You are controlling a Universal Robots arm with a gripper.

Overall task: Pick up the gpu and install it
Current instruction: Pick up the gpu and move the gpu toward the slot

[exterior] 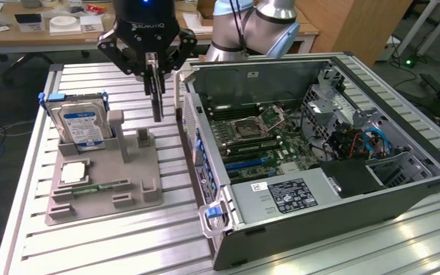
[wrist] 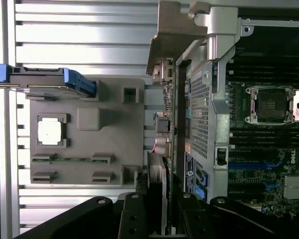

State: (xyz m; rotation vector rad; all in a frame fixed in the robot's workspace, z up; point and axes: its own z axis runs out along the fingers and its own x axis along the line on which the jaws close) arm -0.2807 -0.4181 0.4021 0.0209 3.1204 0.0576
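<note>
My gripper (exterior: 153,64) hangs above the gap between the grey parts holder (exterior: 105,197) and the open computer case (exterior: 403,186), shut on the gpu (exterior: 156,100). The card is seen edge-on as a thin dark strip pointing straight down from the fingers, its lower end just above the holder's upright posts. In the wrist view the gpu (wrist: 158,172) runs out from between the black fingers (wrist: 132,214), level with the case's rear wall (wrist: 202,114). The motherboard (exterior: 262,137) with blue slots (exterior: 244,163) lies exposed inside the case.
On the holder stand a silver hard drive (exterior: 82,126) with a blue-white label, a square processor (exterior: 75,172) and a narrow green memory stick (exterior: 101,187). The case's metal side wall (exterior: 193,123) rises close beside the card. The ribbed metal table (exterior: 128,246) extends in front.
</note>
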